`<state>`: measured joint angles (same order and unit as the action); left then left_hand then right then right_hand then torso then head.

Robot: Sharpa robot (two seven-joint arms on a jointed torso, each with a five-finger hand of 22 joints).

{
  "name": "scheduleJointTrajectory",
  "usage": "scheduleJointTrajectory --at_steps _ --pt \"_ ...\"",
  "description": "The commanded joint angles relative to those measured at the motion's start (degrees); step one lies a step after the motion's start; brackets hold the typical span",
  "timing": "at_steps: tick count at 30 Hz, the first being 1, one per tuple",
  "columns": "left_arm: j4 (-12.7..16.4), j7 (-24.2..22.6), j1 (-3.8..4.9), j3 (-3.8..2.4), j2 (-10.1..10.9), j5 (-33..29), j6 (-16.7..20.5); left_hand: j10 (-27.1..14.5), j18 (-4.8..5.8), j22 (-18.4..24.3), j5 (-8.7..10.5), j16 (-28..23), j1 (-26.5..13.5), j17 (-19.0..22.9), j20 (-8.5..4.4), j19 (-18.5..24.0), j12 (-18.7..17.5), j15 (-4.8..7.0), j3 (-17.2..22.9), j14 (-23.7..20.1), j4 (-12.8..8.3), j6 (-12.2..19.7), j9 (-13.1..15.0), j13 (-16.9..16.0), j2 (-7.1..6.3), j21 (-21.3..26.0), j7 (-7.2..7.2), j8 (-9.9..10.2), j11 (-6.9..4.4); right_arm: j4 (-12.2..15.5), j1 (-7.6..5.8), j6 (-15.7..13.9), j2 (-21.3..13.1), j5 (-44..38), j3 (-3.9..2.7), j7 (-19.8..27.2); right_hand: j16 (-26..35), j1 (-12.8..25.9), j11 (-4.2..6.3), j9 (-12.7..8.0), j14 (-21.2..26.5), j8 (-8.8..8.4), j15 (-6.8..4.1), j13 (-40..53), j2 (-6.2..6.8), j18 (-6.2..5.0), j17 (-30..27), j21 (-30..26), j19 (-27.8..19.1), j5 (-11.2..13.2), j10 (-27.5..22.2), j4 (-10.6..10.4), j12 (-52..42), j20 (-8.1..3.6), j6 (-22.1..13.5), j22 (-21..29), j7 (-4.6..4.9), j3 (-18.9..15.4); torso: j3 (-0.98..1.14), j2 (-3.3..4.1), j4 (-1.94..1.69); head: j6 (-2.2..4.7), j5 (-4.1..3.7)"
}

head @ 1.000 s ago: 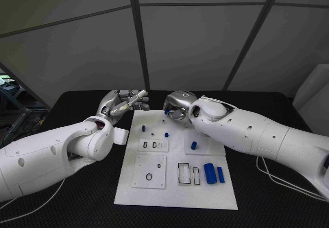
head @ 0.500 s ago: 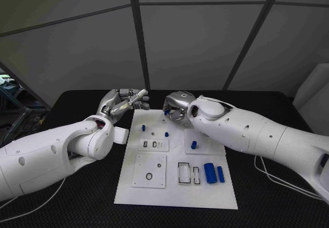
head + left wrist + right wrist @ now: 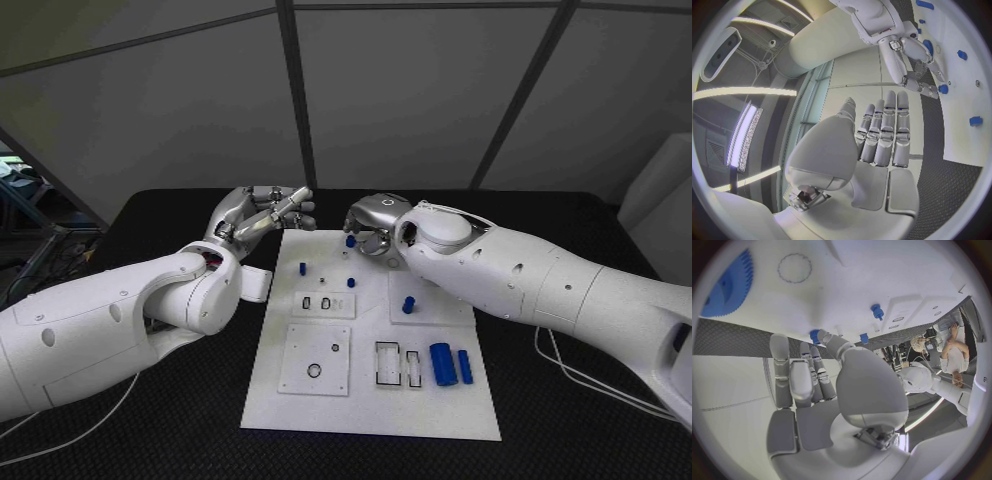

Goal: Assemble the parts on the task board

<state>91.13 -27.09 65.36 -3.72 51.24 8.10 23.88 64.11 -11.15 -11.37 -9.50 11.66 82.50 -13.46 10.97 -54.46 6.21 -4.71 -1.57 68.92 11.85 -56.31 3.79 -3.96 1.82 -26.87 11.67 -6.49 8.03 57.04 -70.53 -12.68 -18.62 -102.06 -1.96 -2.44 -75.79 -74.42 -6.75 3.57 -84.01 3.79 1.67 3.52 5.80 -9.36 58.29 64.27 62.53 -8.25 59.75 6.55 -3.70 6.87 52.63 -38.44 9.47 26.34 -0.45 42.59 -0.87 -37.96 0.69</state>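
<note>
The white task board lies in the middle of the black table. My right hand hovers over the board's far edge and has just let go of a small blue part on the board; the right wrist view shows this blue part at the thumb tip. My left hand is raised beside the board's far left corner, fingers straight, holding nothing. In the left wrist view the left hand faces the right hand, and the small blue part sits at the right hand's fingertips.
Blue pegs stand on the board's far half. Two blue cylinders lie near the right edge beside black-rimmed slots. A black ring sits on a near-left plate. A blue gear lies near the right hand.
My right hand has sunk a little toward the board's far edge with the blue part. The left hand has stayed where it was.
</note>
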Motion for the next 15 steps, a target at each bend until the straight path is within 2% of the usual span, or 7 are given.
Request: scheduleJointTrajectory --at_steps 1,4,8,11,12,15 --pt "0.0 -0.1 0.13 -0.06 0.0 0.3 -0.8 0.2 0.79 -0.1 0.29 -0.3 -0.4 0.0 0.19 0.0 -0.1 -0.32 -0.3 0.2 0.0 -0.2 0.0 0.0 -0.36 -0.1 0.38 0.4 0.33 -0.2 -0.10 -0.1 0.1 -0.6 0.01 -0.2 3.1 -0.5 -0.87 0.0 1.3 -0.37 0.88 0.1 0.42 -0.88 -5.6 -4.2 -4.2 0.7 -4.9 -0.2 -0.1 0.71 -5.1 6.7 -0.82 -2.2 0.00 0.00 0.06 0.12 0.02" --pt "0.0 -0.1 0.14 -0.07 0.1 0.3 -0.8 0.2 0.80 -0.1 0.30 -0.4 -0.4 -0.1 0.21 0.1 -0.2 -0.34 -0.3 0.1 0.0 -0.2 0.0 0.0 -0.38 -0.1 0.40 0.5 0.36 0.0 -0.10 -0.9 0.0 -0.3 0.01 0.0 4.5 -1.0 -1.20 -0.1 1.9 -0.47 1.19 0.1 0.16 -1.23 -8.0 -5.8 -5.4 0.4 -6.6 -0.4 -0.2 1.03 -7.3 8.9 -1.01 -3.6 0.01 0.02 0.10 0.19 -0.03" --pt "-0.1 -0.1 0.16 -0.07 0.2 0.3 -0.9 0.2 0.80 -0.1 0.30 -0.4 -0.4 -0.1 0.21 0.1 -0.2 -0.34 -0.3 0.1 0.0 -0.2 0.0 0.0 -0.38 -0.1 0.40 0.5 0.36 1.5 -0.10 -3.2 -1.4 0.4 0.01 0.3 4.6 -1.4 -1.04 0.1 1.7 -0.14 1.11 0.3 -0.43 -1.24 -8.3 -5.8 -5.0 -0.5 -6.0 -0.6 -1.0 1.03 -5.5 8.8 -1.07 -4.6 0.09 -0.06 0.26 0.21 -0.07" --pt "-0.2 -0.2 0.17 -0.07 0.3 0.3 -0.9 0.2 0.80 0.0 0.29 -0.5 -0.4 -0.2 0.23 0.1 -0.3 -0.37 -0.3 0.0 0.0 -0.2 0.0 0.0 -0.35 -0.1 0.39 0.5 0.35 4.2 -0.10 -5.7 -3.7 1.0 0.02 0.6 4.0 -1.8 -0.37 0.5 0.8 0.52 0.62 0.4 -1.10 -1.01 -7.2 -4.9 -3.7 -2.0 -2.8 -0.8 -2.7 0.64 -1.7 7.4 -0.33 -4.6 0.18 -0.21 0.41 0.40 -0.14" --pt "-0.2 -0.2 0.17 -0.07 0.4 0.3 -0.9 0.4 0.80 0.0 0.28 -0.6 -0.3 -0.2 0.24 0.2 -0.3 -0.36 -0.2 0.0 0.0 -0.4 0.0 0.0 -0.32 0.0 0.34 0.5 0.31 5.5 -0.09 -6.5 -4.8 1.3 0.02 0.7 3.7 -1.8 -0.14 0.5 0.4 0.65 0.44 0.4 -1.22 -0.92 -6.7 -4.6 -3.2 -2.4 -1.8 -0.9 -3.1 0.48 -1.0 6.9 -0.16 -4.5 0.13 -0.21 0.36 0.50 -0.47" --pt "-0.3 -0.4 0.17 -0.07 0.5 0.3 -1.0 0.7 0.77 0.0 0.27 -0.8 -0.3 -0.4 0.25 0.3 -0.3 -0.31 -0.1 0.0 -0.1 -0.7 0.0 -0.1 -0.27 0.0 0.18 0.5 0.19 9.4 -0.08 -8.5 -8.4 2.6 0.00 0.7 2.9 -1.5 0.35 0.5 -0.2 0.72 -0.05 0.2 -1.22 -0.54 -5.2 -3.3 -1.7 -3.1 0.8 -1.3 -3.6 0.04 0.7 4.9 0.16 -3.8 0.28 -0.38 0.66 0.40 -0.38"
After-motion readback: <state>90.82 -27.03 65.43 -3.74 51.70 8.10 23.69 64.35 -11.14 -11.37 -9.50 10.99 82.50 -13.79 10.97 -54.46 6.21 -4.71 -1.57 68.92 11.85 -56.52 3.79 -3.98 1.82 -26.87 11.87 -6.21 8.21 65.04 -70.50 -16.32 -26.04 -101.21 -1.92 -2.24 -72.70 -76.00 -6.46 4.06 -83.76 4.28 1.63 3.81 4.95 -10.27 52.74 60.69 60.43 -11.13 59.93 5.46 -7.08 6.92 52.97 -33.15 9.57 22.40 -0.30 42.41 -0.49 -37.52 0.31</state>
